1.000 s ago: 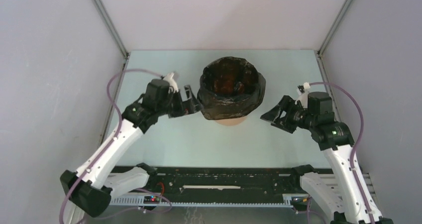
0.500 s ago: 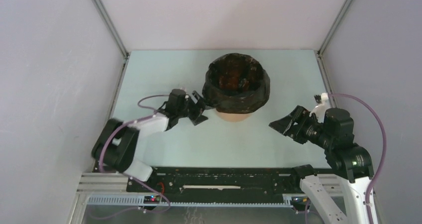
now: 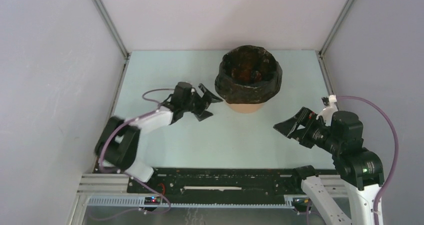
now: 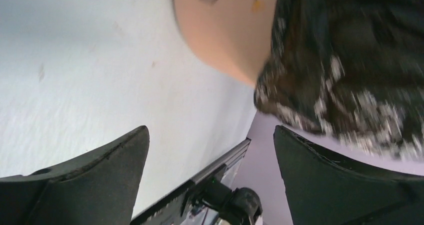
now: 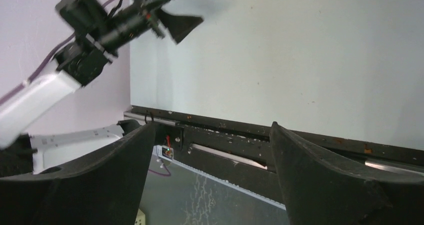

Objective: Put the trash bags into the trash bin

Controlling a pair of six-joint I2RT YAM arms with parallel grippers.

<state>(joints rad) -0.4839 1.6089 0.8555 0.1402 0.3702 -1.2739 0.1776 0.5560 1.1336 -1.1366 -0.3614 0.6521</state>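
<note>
Pale table (image 3: 165, 70); left tool (image 3: 212, 106) spread wide, empty, near the bin (image 3: 245, 106)

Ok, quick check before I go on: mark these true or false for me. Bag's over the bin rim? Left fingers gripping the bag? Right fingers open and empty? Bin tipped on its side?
1. The black trash bag is draped over the rim of the orange trash bin. True.
2. The left fingers are gripping the bag. False: they are open beside the bin, closed on nothing.
3. The right fingers are open and empty. True.
4. The bin lies tipped on its side. False: it stands upright, mouth up.
</note>
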